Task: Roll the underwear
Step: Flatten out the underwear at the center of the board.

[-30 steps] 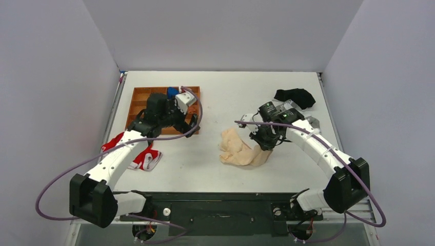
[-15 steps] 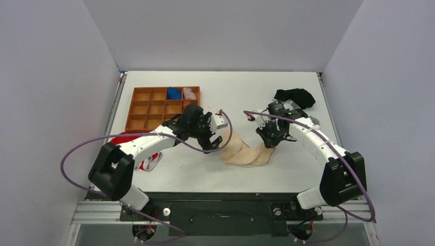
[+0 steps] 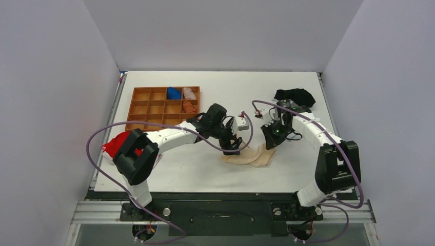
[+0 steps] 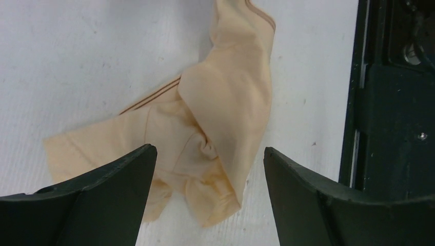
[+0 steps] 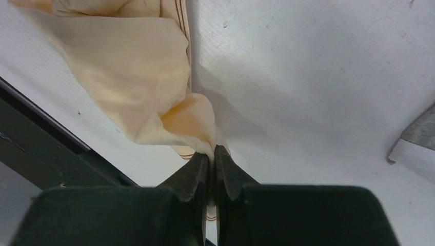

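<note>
The underwear [image 3: 252, 156] lies crumpled on the counter [image 3: 205, 174] near its front edge, between the two arms, and its long axis runs roughly left to right in the overhead view. The right end effector [image 3: 270, 142] is at the cloth's right end, its fingers pinched narrow on a small fold of the hem, which the wrist view shows lifted slightly into a peak. The left end effector [image 3: 233, 147] hangs over the left end with its fingers spread wide, bunched fabric directly beneath the gap and not gripped. The next grasp therefore looks like the left arm's, straight down onto the cloth below.
</note>
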Robot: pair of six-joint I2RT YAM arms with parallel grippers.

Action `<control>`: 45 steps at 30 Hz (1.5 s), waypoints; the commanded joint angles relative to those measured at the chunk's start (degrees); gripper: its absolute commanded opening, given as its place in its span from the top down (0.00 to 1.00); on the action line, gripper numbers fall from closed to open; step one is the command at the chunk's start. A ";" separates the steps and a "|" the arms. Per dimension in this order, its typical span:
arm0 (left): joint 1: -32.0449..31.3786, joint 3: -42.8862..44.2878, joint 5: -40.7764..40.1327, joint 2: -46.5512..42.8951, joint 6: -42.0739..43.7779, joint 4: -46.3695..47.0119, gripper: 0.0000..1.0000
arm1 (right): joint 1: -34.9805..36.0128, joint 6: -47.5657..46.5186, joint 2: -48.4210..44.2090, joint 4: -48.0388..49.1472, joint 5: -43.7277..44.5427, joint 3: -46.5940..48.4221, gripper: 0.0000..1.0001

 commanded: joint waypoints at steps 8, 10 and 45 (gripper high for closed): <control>-2.62 10.44 9.45 11.05 -4.37 4.19 0.39 | -4.06 0.03 4.73 -0.03 -9.44 0.20 1.00; -2.99 11.37 9.29 12.30 -4.58 4.18 0.41 | -4.43 -0.19 5.28 -0.28 -9.62 0.36 1.00; -4.62 15.38 2.73 14.43 0.01 -5.74 0.71 | -6.01 -2.66 5.62 -3.05 -9.71 1.73 1.00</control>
